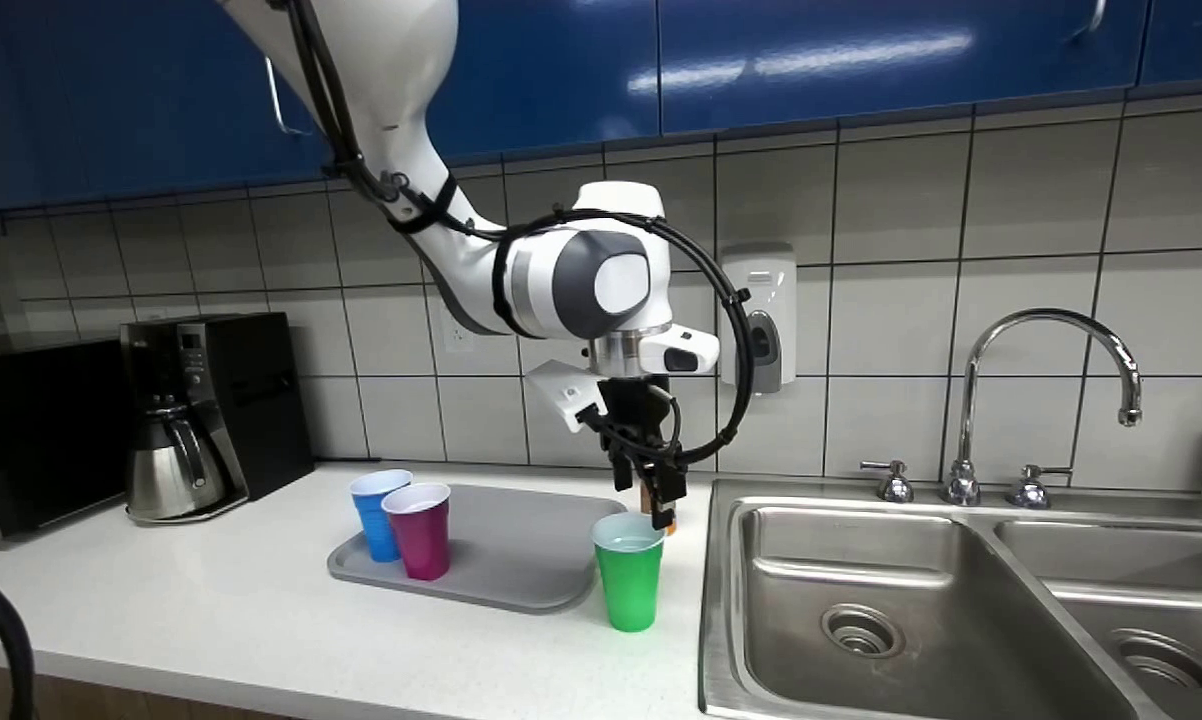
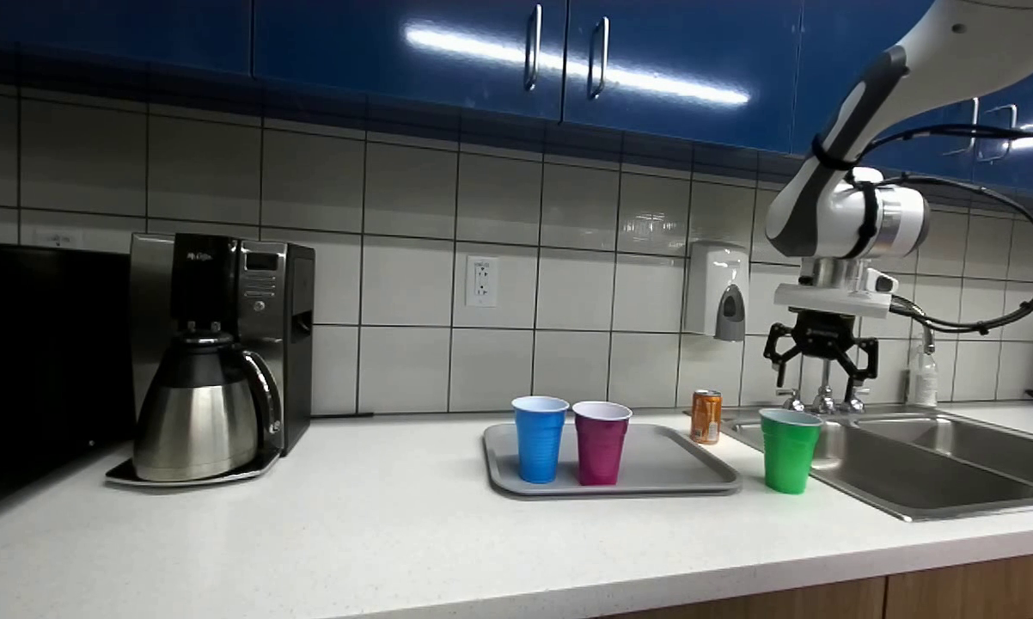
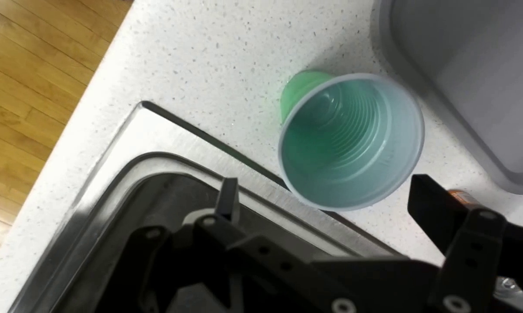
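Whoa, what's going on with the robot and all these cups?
A robot arm has its open claw close to the green cup and higher than it, holding nothing. The green cup stands on the counter, between the gray tray and the sink. A blue cup and a purple cup stand on the tray.

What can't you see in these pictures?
Green cup: outside mostly hidden behind its rim in the wrist view.
Orange can: label too small to read in an exterior view, partly behind the gripper in the wrist view.
Arm: cut off by the top edge in both exterior views.
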Tool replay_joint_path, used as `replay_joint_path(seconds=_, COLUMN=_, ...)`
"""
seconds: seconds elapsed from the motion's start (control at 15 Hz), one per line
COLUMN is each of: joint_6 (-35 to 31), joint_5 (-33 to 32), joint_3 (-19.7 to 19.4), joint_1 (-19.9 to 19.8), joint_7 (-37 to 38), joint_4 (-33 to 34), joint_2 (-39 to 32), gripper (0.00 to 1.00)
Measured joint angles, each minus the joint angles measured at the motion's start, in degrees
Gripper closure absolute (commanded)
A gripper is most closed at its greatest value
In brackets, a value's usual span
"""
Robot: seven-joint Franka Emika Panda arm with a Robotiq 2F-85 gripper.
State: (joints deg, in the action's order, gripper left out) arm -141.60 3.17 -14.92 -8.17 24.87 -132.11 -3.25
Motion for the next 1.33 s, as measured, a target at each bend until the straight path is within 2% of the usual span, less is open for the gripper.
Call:
replay_joint_path(seconds=0.6, joint_6=0.13, joint_5=2.21, joint_3=4.61, joint_1=1.15, joint_7=-0.94, joint_4=-0.48, joint_2=2.79, gripper=0.00)
replay_joint_path(seconds=1.33, joint_6=3.76, joint_5=9.01, joint_3=10.68, joint_1=6.03, joint_7=-7.53, joint_4=3.32, joint_2=2.46, gripper=0.00)
